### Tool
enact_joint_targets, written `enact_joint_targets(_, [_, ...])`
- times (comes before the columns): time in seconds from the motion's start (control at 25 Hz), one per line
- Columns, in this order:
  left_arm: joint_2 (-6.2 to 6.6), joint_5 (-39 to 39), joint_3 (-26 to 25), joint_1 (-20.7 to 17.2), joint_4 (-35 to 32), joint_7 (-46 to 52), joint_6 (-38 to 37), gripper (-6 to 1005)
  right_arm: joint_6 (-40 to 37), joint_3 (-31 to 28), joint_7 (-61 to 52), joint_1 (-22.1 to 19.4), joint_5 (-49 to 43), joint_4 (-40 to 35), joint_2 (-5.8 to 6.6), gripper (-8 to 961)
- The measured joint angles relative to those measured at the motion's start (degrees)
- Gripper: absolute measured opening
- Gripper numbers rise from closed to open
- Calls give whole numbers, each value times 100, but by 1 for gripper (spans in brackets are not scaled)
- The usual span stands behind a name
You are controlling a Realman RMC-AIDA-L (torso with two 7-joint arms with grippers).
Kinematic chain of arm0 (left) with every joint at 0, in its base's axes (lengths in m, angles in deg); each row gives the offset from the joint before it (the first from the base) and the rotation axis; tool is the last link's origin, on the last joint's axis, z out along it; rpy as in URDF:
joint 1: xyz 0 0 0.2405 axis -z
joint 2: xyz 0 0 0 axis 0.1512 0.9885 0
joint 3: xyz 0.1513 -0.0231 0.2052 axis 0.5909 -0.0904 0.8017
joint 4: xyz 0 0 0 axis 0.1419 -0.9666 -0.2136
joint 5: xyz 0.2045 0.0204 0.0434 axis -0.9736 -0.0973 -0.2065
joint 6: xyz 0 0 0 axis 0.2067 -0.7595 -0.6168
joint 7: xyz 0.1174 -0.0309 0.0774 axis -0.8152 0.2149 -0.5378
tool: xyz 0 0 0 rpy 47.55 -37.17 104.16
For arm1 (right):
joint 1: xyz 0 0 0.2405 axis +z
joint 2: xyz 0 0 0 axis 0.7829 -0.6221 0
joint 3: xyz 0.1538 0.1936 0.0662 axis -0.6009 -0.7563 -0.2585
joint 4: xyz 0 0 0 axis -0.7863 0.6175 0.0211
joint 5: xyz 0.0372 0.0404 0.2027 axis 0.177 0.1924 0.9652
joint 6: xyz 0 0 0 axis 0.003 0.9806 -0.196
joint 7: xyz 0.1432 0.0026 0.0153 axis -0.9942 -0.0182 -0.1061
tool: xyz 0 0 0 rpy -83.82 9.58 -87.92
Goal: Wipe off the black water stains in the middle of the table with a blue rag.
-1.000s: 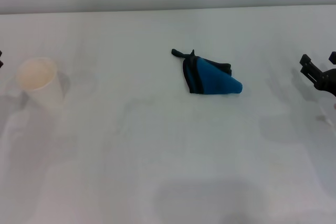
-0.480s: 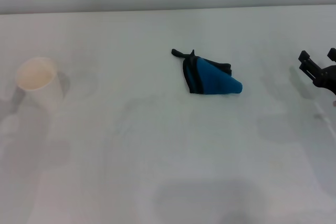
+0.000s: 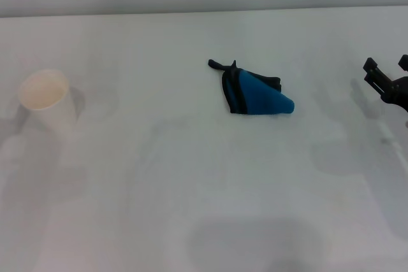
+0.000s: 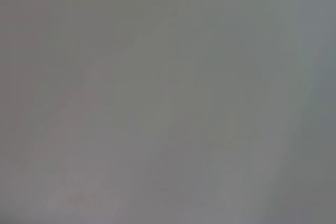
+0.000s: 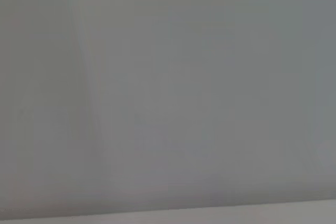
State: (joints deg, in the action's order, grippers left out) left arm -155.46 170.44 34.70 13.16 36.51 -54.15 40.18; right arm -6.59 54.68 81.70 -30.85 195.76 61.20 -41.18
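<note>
Overhead first: from the head view, the tabletop [image 3: 191,176] is a wide, plain white, smooth sheet with a matte look, crossed only by soft grey shadows. Its far edge meets a pale grey wall behind it. Near the middle lies the blue rag [image 3: 257,93], a soft bright blue cloth bunched into a wedge that tapers to a rounded tip pointing away from the cup. A black trim band runs along its broad end, and a thin black loop trails from that end across the white surface. No dark blot of liquid shows around the rag from here. Well to the left of the rag stands a white paper cup [image 3: 46,98], upright, a tapering round shape with an open mouth. Well to the right of the rag, at the picture's edge, the right gripper [image 3: 387,71] reaches in above the tabletop; its black fingers stand apart, released, holding nothing. The left gripper does not appear in this view.

The left wrist view gives only a flat, featureless grey field.

The right wrist view is likewise plain grey, with a lighter strip along one edge.
</note>
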Motion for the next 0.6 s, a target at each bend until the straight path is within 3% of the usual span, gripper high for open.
enact_joint_targets(0.6, [-4,-30,35,3,2,-13,27,887,364,20,-21,-67,-18,145,8,841])
